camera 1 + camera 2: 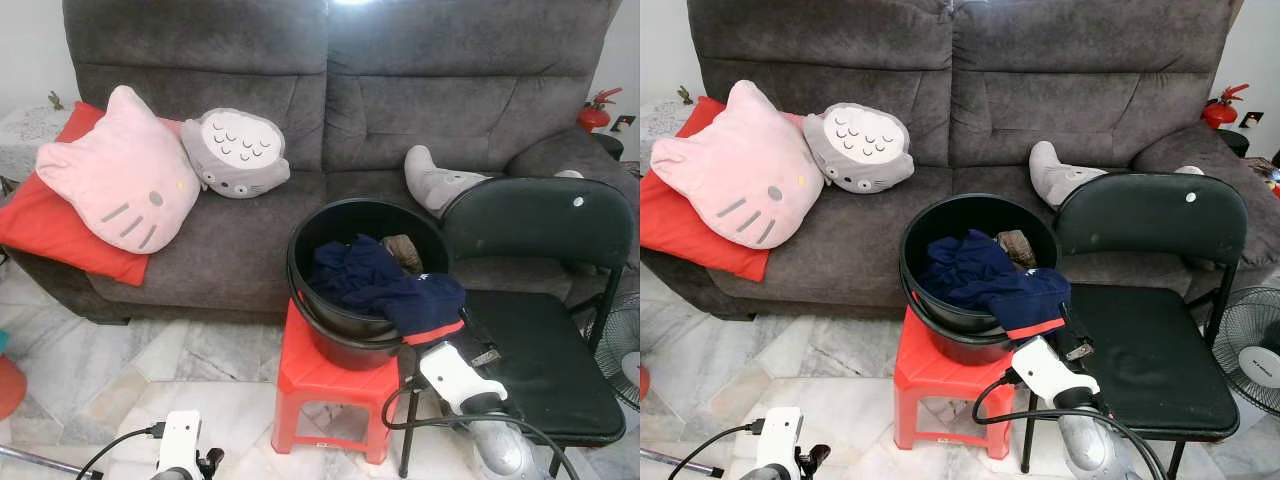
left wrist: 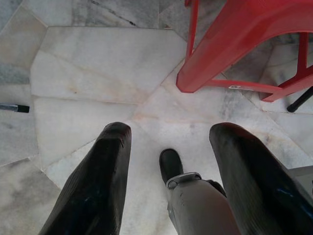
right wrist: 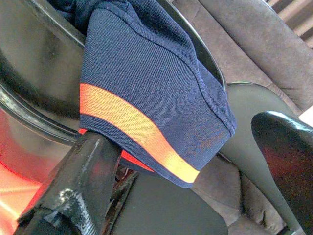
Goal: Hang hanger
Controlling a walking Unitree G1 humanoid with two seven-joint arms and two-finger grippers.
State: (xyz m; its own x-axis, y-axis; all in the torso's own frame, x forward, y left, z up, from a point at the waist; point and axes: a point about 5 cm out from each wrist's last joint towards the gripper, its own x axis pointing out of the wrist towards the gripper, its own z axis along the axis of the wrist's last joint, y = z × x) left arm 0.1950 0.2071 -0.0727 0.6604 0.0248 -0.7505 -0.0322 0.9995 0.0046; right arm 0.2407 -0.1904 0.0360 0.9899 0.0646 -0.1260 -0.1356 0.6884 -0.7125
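Ahead of you a grey sofa [image 1: 400, 110] spans the whole back of the scene, with a red cushion [image 1: 40, 225], a pink cat-face pillow [image 1: 120, 170] and a grey round plush [image 1: 236, 152] at its left end and another grey plush [image 1: 438, 180] toward its right. In front of the sofa's right half stands a black folding chair [image 1: 545, 300], and just to its left a red plastic stool [image 1: 325, 385] carries a black bucket [image 1: 340, 330]. A navy garment [image 1: 385, 285] with an orange band fills the bucket, its banded end hanging over the rim on the chair side. You won't find a hanger anywhere here — I cannot tell where it is. Your right gripper [image 3: 195, 161] is raised to the bucket's rim just beside the chair seat, fingers spread, one finger [image 3: 83, 171] touching the garment's hanging edge. Your left gripper [image 2: 168, 166] hangs low over the marble floor [image 2: 98, 73] near the stool's legs — its fingers are also spread, holding nothing.
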